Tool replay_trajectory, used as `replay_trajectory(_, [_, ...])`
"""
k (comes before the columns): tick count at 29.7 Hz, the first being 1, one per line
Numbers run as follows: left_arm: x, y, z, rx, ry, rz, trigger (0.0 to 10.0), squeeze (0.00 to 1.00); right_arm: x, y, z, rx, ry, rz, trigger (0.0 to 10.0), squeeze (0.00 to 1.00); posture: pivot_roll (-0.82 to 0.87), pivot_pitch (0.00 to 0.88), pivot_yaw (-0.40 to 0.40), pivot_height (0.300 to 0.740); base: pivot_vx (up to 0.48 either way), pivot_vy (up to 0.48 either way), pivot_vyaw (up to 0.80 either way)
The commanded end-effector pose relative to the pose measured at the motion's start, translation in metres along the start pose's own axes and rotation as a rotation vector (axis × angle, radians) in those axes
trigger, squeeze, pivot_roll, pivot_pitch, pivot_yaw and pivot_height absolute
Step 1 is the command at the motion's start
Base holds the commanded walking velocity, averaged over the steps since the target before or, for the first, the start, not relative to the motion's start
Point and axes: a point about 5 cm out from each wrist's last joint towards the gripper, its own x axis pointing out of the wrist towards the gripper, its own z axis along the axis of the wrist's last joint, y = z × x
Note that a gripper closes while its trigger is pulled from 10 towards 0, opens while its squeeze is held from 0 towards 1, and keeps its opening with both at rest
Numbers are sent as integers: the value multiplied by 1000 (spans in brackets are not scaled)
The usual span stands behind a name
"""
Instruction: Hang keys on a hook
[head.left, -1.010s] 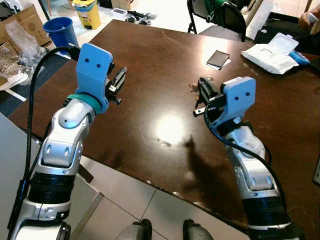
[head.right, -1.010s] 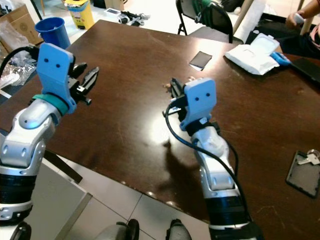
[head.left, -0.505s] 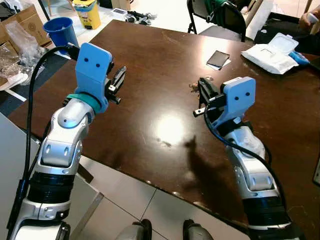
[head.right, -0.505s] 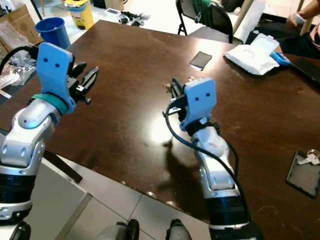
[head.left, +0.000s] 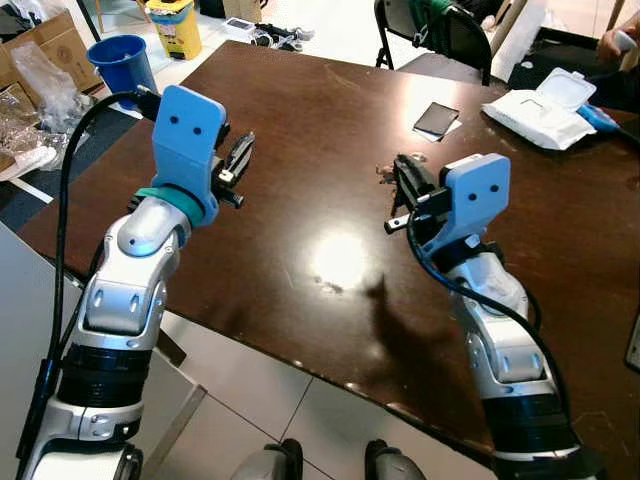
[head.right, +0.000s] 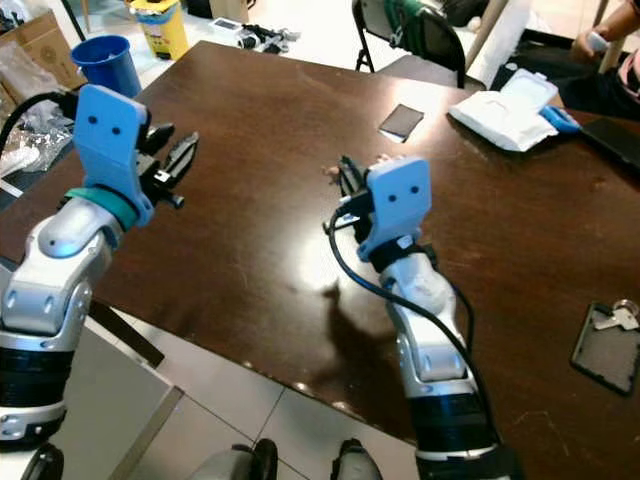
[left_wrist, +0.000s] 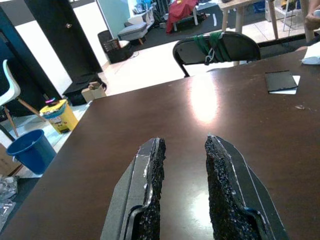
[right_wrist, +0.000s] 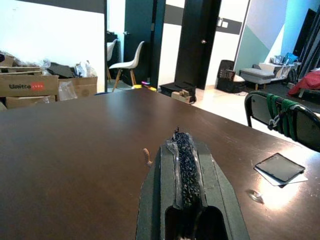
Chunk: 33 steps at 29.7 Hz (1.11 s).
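A bunch of keys lies on a dark square plate at the table's far right edge, well away from both arms. My right gripper hovers over the middle of the dark brown table; its fingers are pressed together with a small brownish piece between them. Just beyond its tips the piece sticks out over the tabletop. My left gripper is raised over the table's left side, open and empty, its two pads apart.
A black card on white paper and a pack of wipes lie at the far side. A chair stands behind the table. A blue bucket and boxes are on the floor at left. A person's hand is at top right.
My right gripper has crept very slightly to the left. Everything else stands as before.
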Motion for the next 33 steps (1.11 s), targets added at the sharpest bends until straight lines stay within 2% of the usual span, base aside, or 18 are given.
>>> replay_trajectory(1, [-3,0,0,0,0,9,10000,0,1,5,-1,16,-1,19,10000,0,32,74,114,740,0,0,0])
replay_trajectory(17, [-4,0,-1,6,-2,16,10000,0,4,7,1,14,-10,39,10000,0,28,51,104,740,0,0,0])
replay_trajectory(33, [-3,1,-3,22,11,14,10000,0,5,6,4,10,-17,29,10000,0,39,71,123,740,0,0,0])
